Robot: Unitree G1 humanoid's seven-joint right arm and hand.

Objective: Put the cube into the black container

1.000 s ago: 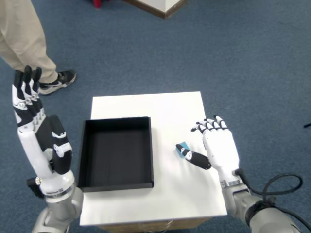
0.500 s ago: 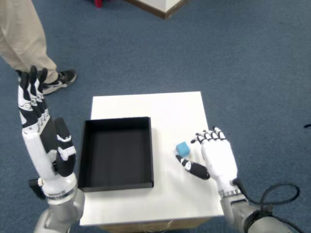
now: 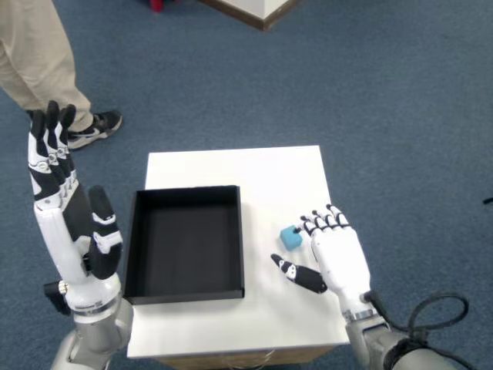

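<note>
A small blue cube (image 3: 290,237) lies on the white table (image 3: 262,173), just right of the black container (image 3: 185,243). My right hand (image 3: 333,254) hovers above the table beside the cube, palm down, with its fingertips (image 3: 308,225) touching or nearly touching the cube's right side. The thumb (image 3: 296,273) sticks out to the left, below the cube, apart from it. The hand is open and holds nothing. The black container is a shallow square tray with nothing in it. My left hand (image 3: 65,216) is raised upright at the far left, off the table.
A person's leg in beige trousers and a dark shoe (image 3: 91,129) stand on the blue carpet beyond the table's left corner. A wooden edge (image 3: 254,11) shows at the top. A black cable (image 3: 439,312) loops by my right forearm.
My right hand has slid left and slightly toward me, so the cube, earlier by the thumb, now lies at the fingertips. The left hand has shifted a little.
</note>
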